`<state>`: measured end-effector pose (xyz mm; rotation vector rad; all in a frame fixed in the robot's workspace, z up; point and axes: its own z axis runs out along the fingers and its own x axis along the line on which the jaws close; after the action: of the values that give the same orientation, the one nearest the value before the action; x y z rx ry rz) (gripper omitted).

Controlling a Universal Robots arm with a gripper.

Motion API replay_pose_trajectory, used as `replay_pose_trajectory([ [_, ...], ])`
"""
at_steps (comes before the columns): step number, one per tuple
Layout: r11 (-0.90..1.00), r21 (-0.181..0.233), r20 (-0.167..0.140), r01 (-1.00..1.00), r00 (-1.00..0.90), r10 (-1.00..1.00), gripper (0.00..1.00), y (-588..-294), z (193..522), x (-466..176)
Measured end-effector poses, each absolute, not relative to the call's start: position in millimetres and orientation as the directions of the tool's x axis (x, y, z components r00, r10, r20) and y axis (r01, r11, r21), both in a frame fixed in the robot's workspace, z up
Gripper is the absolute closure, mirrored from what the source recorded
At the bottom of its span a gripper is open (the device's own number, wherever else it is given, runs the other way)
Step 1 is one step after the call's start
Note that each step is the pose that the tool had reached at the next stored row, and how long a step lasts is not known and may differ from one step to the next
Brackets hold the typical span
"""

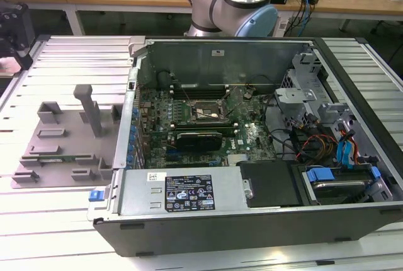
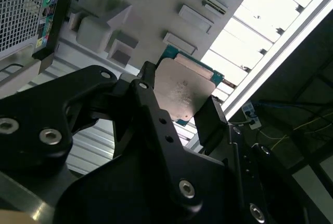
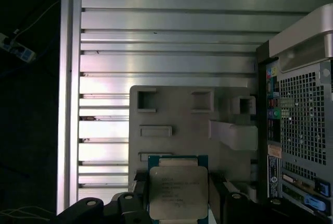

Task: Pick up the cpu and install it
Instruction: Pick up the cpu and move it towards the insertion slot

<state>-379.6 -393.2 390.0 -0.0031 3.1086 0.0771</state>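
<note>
We find the cpu (image 2: pixel 184 95) clenched in the gripper (image 2: pixel 179 104). Its two jaws press on opposite edges of the chip, and both wrist views show this. The jaws are matte black metal, angular, and studded with round bolt heads. The chip is a thin flat square. Its top is a dull silvery metal plate with faint markings, set on a green board whose rim shows around the plate.

Well below the chip lies the fixture tray (image 3: pixel 182 114), a matte grey plastic slab moulded with raised rectangular blocks and sunken pockets. The chip hangs clear of it.

The tray rests on the desk (image 3: pixel 156 26), a surface of long ribbed aluminium slats that shine brightly.

In the exterior view the tray sits at nine o'clock of the open computer case (image 1: pixel 220 50), just beside its wall. The case is a dark steel box lying on its side, and its rear panel of perforated mesh appears in the first wrist view. Inside is a green motherboard (image 1: pixel 252 138) with a black rectangular socket frame (image 1: pixel 208 112) near its middle. Tangled cables (image 1: pixel 302 138) and blue-tabbed drive bays (image 1: pixel 327 176) lie at three to four o'clock.

At twelve o'clock, beyond the case, rises the arm (image 1: pixel 242 0), smooth silver and pale blue.
</note>
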Motion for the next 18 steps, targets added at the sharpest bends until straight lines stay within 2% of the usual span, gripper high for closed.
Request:
replay_pose_trajectory([
  [18, 0.999, 0.049, -0.032, -0.003, -0.999, -0.001, 0.45, -393.2, 390.0, -345.7],
])
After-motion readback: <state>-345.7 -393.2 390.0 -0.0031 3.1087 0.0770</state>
